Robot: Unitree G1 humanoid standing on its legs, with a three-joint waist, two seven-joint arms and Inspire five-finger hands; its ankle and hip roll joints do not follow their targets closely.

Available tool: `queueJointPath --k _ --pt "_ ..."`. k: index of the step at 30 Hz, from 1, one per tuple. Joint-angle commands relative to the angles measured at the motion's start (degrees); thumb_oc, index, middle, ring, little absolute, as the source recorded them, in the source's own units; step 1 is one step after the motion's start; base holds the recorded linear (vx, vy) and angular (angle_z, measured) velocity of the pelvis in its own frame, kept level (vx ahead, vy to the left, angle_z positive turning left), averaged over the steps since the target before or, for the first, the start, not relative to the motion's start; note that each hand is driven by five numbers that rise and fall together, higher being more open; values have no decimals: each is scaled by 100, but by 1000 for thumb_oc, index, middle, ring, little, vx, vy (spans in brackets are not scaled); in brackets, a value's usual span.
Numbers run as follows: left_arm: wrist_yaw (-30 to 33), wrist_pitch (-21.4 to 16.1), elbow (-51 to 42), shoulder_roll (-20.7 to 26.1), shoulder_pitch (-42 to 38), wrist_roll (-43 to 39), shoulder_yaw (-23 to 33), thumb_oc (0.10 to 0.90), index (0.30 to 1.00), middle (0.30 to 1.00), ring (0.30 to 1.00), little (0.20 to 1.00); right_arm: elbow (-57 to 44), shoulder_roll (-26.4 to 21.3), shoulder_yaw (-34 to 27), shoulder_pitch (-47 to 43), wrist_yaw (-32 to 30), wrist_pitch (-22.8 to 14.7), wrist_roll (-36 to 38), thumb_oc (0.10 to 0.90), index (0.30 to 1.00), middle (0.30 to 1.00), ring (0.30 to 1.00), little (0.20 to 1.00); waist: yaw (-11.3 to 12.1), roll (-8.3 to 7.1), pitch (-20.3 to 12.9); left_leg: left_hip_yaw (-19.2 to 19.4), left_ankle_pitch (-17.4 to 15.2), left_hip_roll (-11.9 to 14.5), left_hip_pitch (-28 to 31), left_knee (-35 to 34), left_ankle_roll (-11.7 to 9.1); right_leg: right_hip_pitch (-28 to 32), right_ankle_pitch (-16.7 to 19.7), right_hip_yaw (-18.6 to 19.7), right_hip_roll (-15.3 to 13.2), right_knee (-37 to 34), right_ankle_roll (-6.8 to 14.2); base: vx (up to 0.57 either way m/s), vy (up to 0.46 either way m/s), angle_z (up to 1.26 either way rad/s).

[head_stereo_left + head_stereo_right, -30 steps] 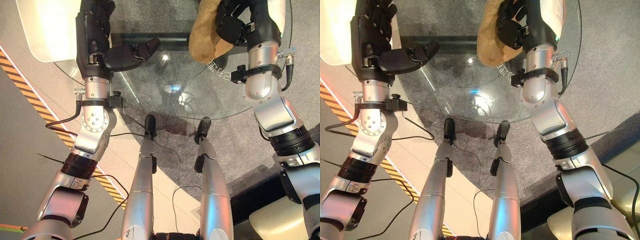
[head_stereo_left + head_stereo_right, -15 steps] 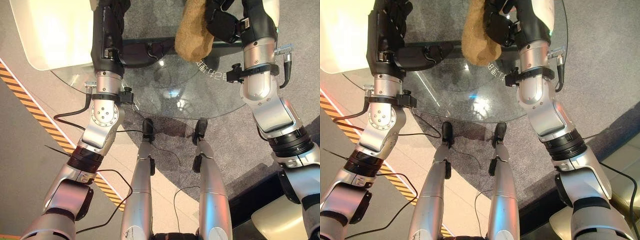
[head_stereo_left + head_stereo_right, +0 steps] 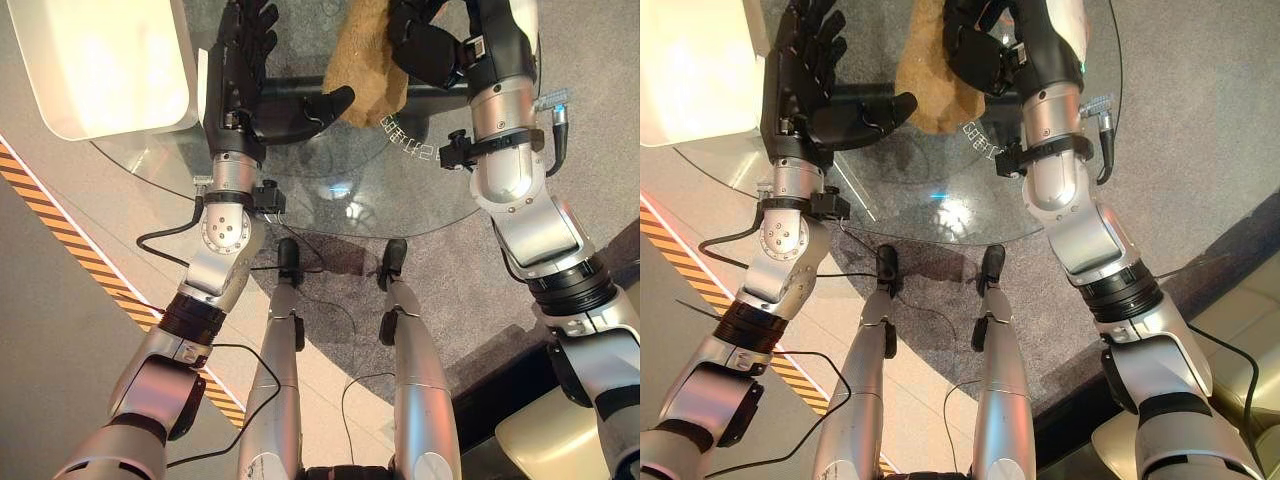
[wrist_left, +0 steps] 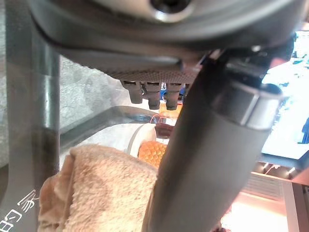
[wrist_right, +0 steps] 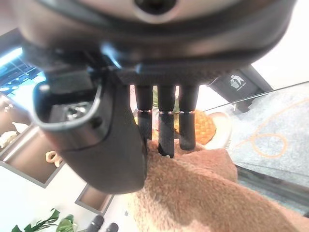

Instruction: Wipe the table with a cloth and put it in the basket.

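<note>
Round glass table (image 3: 400,190) standing on grey carpet (image 3: 600,130), tan cloth (image 3: 362,60) hanging from the right hand over its far part, white basket (image 3: 100,60) sitting at its left edge

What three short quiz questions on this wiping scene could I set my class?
1. True or false: the cloth lies flat under both hands.
2. Which hand grips the cloth? A left B right C neither
3. Fill in: the left hand's fingers are ____.

Key: 1 false: it hangs bunched from the right hand over the glass table. 2 B. 3 spread open, thumb pointing toward the cloth.
</note>
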Motion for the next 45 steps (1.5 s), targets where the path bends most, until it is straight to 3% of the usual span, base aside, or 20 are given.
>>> queueJointPath --k 1,23,45 --pt "-144 -367 -357 14 -673 53 35 800 900 900 900 900 -1497 137 -315 -1082 -108 -1023 157 100 300 300 300 200 21 -201 -154 325 -258 -13 254 203 273 480 -244 147 192 78 82 0 0 0" --pt "-333 -312 164 -12 -926 86 -131 800 900 900 900 900 -1549 525 -185 -1238 618 -1522 1826 100 300 300 300 200 22 -282 -154 314 -251 22 330 217 249 570 -242 127 205 69 48 0 0 0" --pt "-383 -335 501 51 -898 122 -219 800 900 900 900 900 -1676 530 -142 -1528 856 -1802 2239 100 300 300 300 200 41 -318 -154 288 -256 39 429 234 242 683 -257 106 206 73 15 0 0 0"
